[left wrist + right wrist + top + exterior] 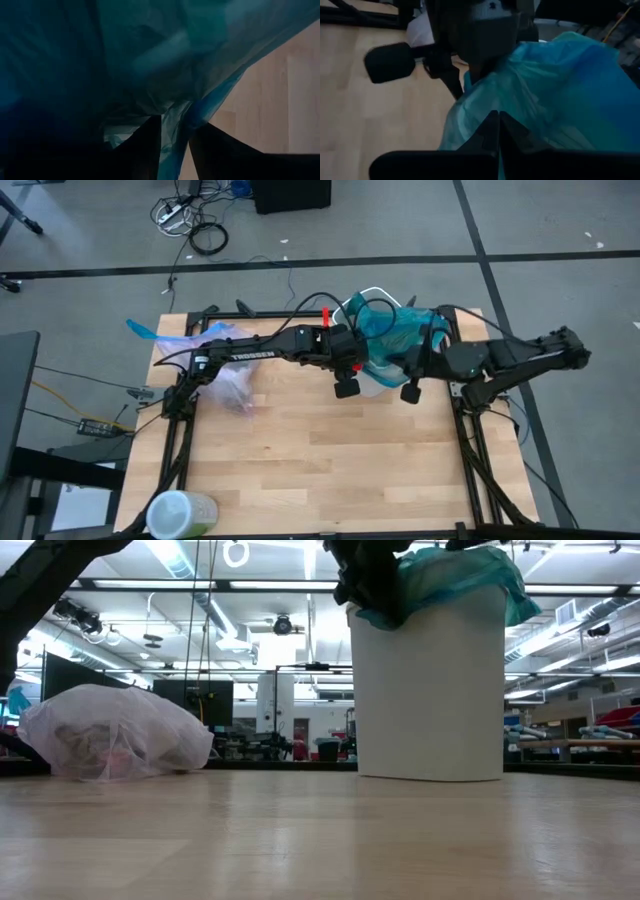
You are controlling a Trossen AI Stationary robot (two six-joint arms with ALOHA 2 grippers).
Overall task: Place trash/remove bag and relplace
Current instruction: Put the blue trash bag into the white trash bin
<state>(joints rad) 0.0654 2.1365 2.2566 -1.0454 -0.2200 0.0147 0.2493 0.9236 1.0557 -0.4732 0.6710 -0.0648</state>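
Note:
A white bin [372, 383] stands at the table's far middle, with a translucent teal-green plastic bag [395, 328] draped over its rim [460, 575]. My left gripper [175, 135] reaches in from the left at the bin's left rim [375, 585] and is part open, with that teal bag's film between its fingers. My right gripper [497, 117] is shut at the bin's right side, its tips against the teal plastic [560, 90]. The pale pink bag [235, 385], with trash inside it, lies on its side on the table's left part [110, 730]. My left gripper has a gathered strip of the teal bag's film [172, 152] between its two parted fingers, slanting down from the table's left. The film rises from the fingers and spreads over the bin's top. My right gripper has its shut fingertips [490, 125] against the teal bag's outer fold [470, 115]; whether film lies between them I cannot tell.
A green-and-white cylinder [180, 515] lies at the table's near left corner. The near half of the wooden table [330, 470] is bare. Cables [195, 230] lie on the floor beyond the far edge. The left arm's wrist [480, 30] is close in front of my right gripper.

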